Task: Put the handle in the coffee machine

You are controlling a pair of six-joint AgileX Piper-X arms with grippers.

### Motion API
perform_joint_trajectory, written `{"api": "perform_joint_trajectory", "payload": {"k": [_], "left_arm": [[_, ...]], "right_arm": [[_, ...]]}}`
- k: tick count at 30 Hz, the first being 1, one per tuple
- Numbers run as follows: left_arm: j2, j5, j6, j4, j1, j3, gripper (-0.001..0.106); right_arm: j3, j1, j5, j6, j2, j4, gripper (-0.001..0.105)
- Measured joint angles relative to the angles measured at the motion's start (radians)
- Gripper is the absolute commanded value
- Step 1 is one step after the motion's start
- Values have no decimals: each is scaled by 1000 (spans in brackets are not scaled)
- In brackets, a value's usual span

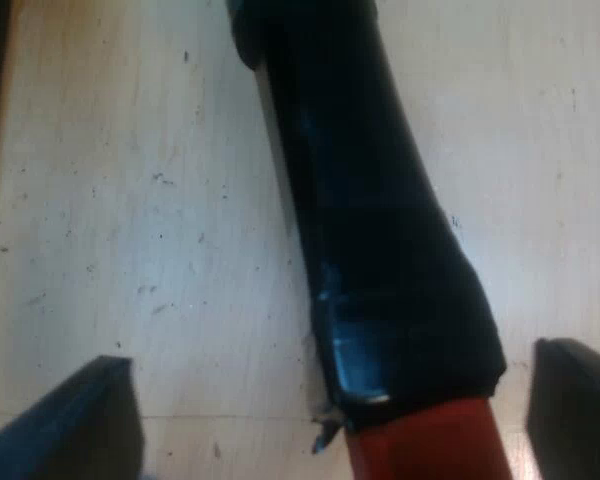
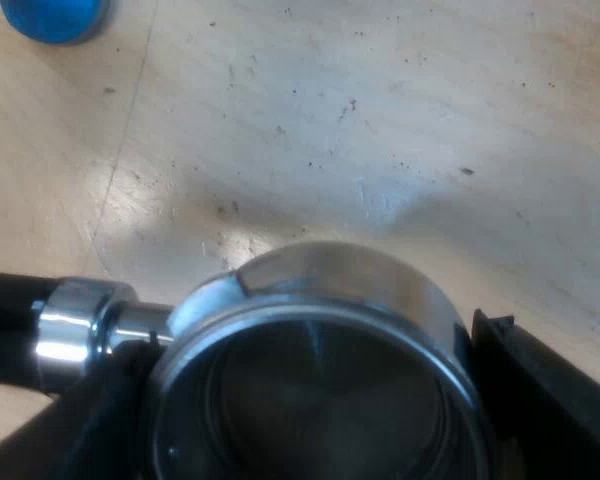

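The round metal holder (image 2: 330, 285) with a dark handle (image 1: 370, 230) ending in red is over the pale wooden table (image 2: 380, 120), its basket clasped by the right gripper (image 2: 310, 400). The left gripper (image 1: 325, 420) straddles the handle's red end, jaws spread clear of it. A blue tamper (image 2: 55, 18) sits well apart.

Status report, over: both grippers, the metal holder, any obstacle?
Left gripper open, astride dark handle near its red end. Right gripper shut on round metal holder over wooden table. Blue tamper apart, not in the way.
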Motion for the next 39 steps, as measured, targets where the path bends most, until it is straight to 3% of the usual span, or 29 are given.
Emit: {"api": "perform_joint_trajectory", "payload": {"k": [14, 15, 19, 28, 31, 33, 35, 37, 38, 39], "left_arm": [[0, 0, 3, 21, 0, 0, 30], [0, 0, 1, 23, 0, 0, 18], [0, -26, -18, 14, 0, -2, 0], [0, -27, -12, 14, 0, -2, 0], [0, -27, -12, 14, 0, -2, 0], [0, -24, -12, 14, 0, -2, 0], [0, -24, -12, 14, 0, -2, 0], [0, -24, -14, 14, 0, -2, 0], [0, -24, -14, 14, 0, -2, 0], [0, -24, -14, 14, 0, -2, 0]], "right_arm": [[0, 0, 7, 33, 0, 0, 0], [0, 0, 6, 40, 0, 0, 0], [0, -2, 4, 66, 0, 2, 0], [0, -2, 2, 68, 0, 5, 0], [0, -2, 2, 68, 0, 4, 15], [0, -2, 2, 65, 0, 2, 32], [0, -2, 8, 62, 0, 0, 60], [0, -2, 16, 62, 0, 0, 79], [0, -2, 16, 56, 0, 0, 85], [0, -2, 16, 45, 0, -5, 85]]}}
